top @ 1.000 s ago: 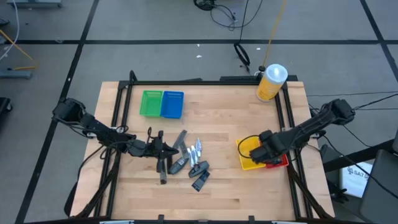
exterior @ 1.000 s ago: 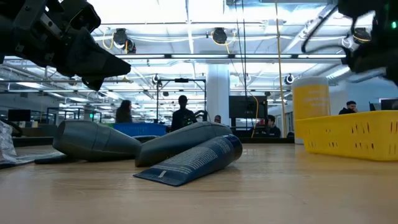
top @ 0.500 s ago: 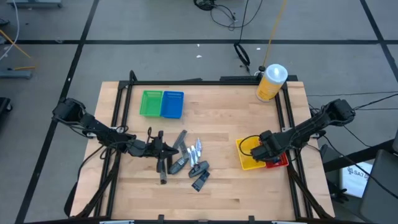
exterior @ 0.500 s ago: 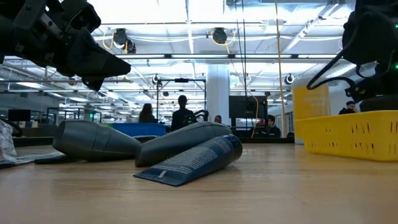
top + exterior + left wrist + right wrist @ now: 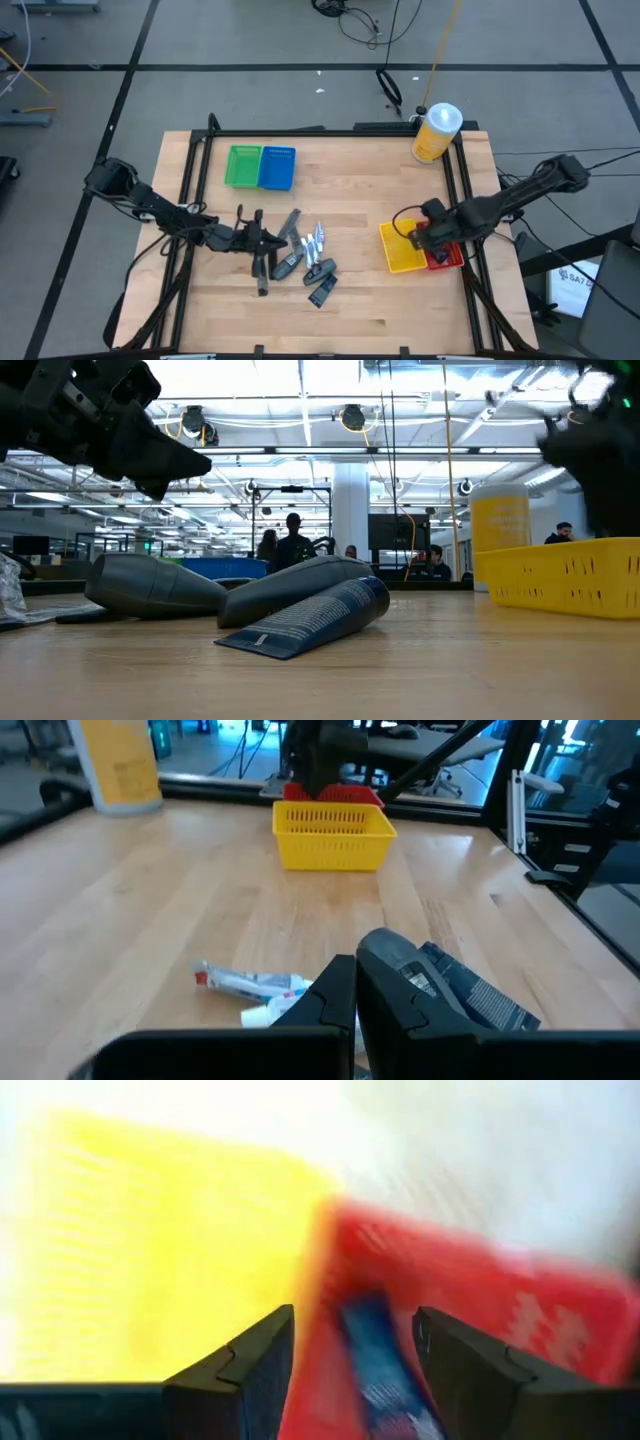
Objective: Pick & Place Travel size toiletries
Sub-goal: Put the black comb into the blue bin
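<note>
- Fingers of the right gripper (image 5: pixel 350 1355) stand apart with nothing between them, hovering over the red tray (image 5: pixel 446 256), where a dark blue tube (image 5: pixel 375 1355) lies below the gap.
- On the left gripper (image 5: pixel 355 985) the fingers look pressed together, tips touching; whether they pinch anything I cannot tell, as the tips are partly hidden by their own bulk.
- That left gripper (image 5: pixel 258 240) hovers well above the table at the left edge of the toiletries pile (image 5: pixel 305 262), mid-counter, near side.
- Most toiletries are not yet moved: dark tubes (image 5: pixel 290 595) lie crossed over each other, and white-silver mini tubes (image 5: pixel 250 985) rest just beside the left fingers.
- Trays: yellow tray (image 5: pixel 400 250) touches the red one on the right; green tray (image 5: pixel 243 165) and blue tray (image 5: pixel 278 168) sit together at the far left. A large yellow bottle (image 5: pixel 436 133) stands at the far right corner.
- Risk, as I judge it: the dark tubes overlap, so a grasp in the pile may drag a neighbour along or roll one away across the counter (image 5: pixel 350 200).
- Another risk: the tubes look smooth and tapered, so closed fingers coming down on one could skid off rather than straddle it; they would need to open first.
- For the right arm, swinging back low could clip the yellow tray's wall and shove both trays out of place.
</note>
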Motion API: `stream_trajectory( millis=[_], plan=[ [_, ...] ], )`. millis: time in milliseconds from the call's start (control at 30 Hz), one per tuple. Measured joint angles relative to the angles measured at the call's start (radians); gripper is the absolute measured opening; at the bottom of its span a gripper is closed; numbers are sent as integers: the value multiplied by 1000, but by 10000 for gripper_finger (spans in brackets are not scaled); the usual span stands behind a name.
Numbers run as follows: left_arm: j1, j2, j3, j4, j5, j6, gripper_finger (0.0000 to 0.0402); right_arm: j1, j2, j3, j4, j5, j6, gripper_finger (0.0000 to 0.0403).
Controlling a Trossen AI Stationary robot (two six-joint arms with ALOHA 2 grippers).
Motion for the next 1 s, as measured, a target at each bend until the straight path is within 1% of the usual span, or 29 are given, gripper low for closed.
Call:
stream_trajectory(
  millis=[100,167,233,267,333,367,433,500,567,633,767,800,867,933,1000],
  plan=[
    [0,0,0,50,0,70,10,15,-51,14,193,124,-168,194],
    [0,0,0,87,0,136,10,24,-59,13,364,209,-351,190],
    [2,0,0,131,0,223,10,31,-41,-2,599,283,-574,187],
    [4,0,1,154,0,269,10,32,-22,-21,730,301,-695,186],
    [9,0,1,191,3,307,10,32,36,-74,1036,308,-947,185],
    [13,0,1,209,4,308,10,30,74,-107,1201,291,-1070,185],
    [27,-1,4,221,3,307,10,23,171,-176,1529,229,-1298,185],
    [43,-1,15,183,-14,304,10,14,281,-231,1806,146,-1430,185],
    [57,-1,50,80,-71,270,12,-1,393,-260,1989,102,-1479,185],
    [80,-1,119,-119,-124,197,21,-17,499,-264,2092,108,-1487,185],
    [140,-1,323,-673,-129,43,61,-52,693,-217,2176,110,-1476,185],
    [160,10,378,-792,-124,8,74,-61,732,-200,2192,113,-1469,185],
    [204,35,469,-988,-105,-69,107,-71,810,-162,2212,153,-1433,185],
    [251,55,524,-1119,-70,-151,144,-77,876,-134,2211,199,-1404,185],
    [299,83,554,-1118,-6,-233,183,-78,929,-116,2211,265,-1382,185]
  ],
)
